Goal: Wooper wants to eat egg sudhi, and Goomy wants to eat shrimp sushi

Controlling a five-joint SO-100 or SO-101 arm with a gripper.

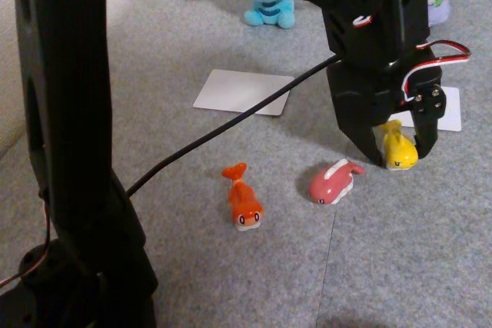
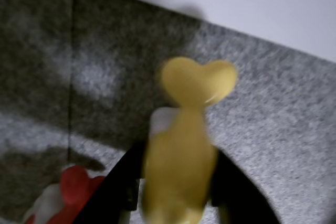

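While the fingers (image 1: 400, 153) closed around the egg sudhi (image 1: 400, 149) on the carpet in the fixed view, Wooper (image 1: 270, 10) sat far behind. In the wrist view, the egg sudhi (image 2: 181, 150) filled their narrow gap; next, probably lifting toward Wooper.

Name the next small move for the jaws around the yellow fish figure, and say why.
Probably lift straight up: the gripper has its jaws on both sides of the small yellow fish-shaped figure, which sits low at the grey carpet, beside the pink-red fish figure.
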